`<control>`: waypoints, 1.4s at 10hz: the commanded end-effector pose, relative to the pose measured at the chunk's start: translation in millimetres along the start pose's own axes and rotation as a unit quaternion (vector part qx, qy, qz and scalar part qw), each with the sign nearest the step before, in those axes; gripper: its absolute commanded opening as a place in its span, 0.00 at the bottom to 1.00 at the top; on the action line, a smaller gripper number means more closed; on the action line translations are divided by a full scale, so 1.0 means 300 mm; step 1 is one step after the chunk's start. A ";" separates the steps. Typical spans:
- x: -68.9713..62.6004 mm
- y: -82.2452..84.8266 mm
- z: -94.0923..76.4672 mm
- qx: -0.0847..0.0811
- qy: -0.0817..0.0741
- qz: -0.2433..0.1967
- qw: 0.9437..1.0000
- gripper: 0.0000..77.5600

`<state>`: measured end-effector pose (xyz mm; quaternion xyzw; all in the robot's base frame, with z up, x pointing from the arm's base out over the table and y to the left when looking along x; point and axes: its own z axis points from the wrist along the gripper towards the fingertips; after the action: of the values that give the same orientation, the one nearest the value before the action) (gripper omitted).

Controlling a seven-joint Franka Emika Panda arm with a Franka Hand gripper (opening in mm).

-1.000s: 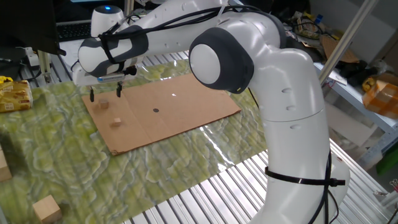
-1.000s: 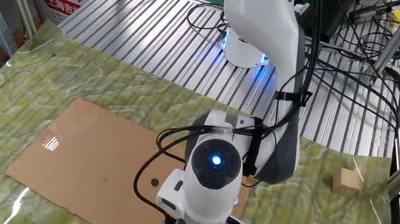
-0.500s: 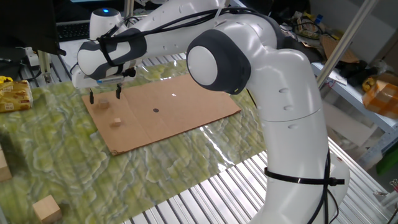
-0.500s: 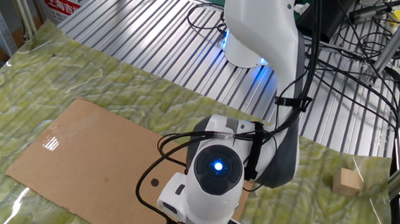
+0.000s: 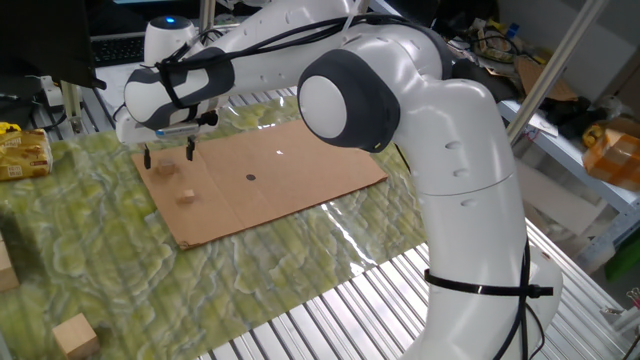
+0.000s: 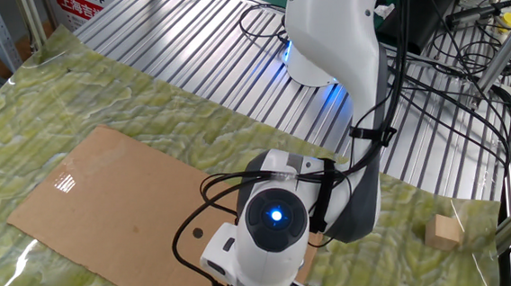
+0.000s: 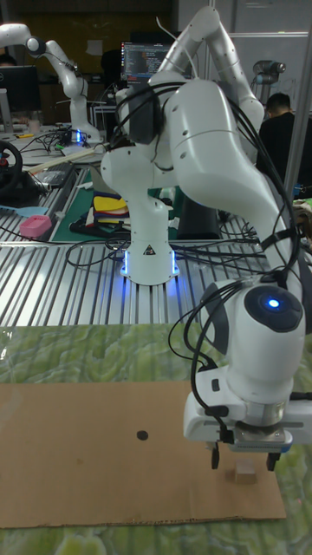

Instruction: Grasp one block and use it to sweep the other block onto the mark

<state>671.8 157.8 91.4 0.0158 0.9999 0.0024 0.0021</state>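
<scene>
A small tan block (image 5: 165, 167) lies near the far left end of a cardboard sheet (image 5: 300, 165). My gripper (image 5: 169, 157) hangs open just over it, one finger on either side. The other block (image 5: 186, 197) sits a little nearer the sheet's front edge, apart from the fingers. The mark (image 5: 250, 178) is a tiny black dot toward the middle of the sheet, to the right of both blocks. In the tall view the gripper (image 7: 243, 461) stands open above one block (image 7: 244, 475), with the mark (image 7: 142, 435) to its left. The other fixed view hides the fingers; the mark (image 6: 198, 234) shows beside the wrist.
The cardboard lies on a green patterned mat (image 5: 300, 260) over a ribbed metal table. A larger wooden block (image 5: 75, 333) rests at the mat's near left corner and shows again (image 6: 443, 231). A yellow packet (image 5: 22, 150) is at the far left.
The arm's elbow has shifted slightly to the left. The gripper stays open over the same block, and both blocks are where they were.
</scene>
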 end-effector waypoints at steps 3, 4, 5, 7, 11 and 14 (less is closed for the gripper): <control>-0.014 -0.001 0.000 -0.002 0.000 -0.007 1.000 1.00; -0.016 -0.001 0.000 -0.002 0.001 -0.007 1.000 1.00; -0.020 -0.002 0.002 -0.002 0.001 -0.007 1.000 1.00; -0.026 -0.003 0.012 -0.004 0.000 -0.008 1.000 1.00; -0.034 -0.003 0.016 -0.004 0.000 -0.008 1.000 1.00; -0.028 0.007 0.006 -0.004 0.003 -0.005 1.000 1.00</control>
<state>679.3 159.6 87.3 0.0098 0.9999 0.0059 -0.0022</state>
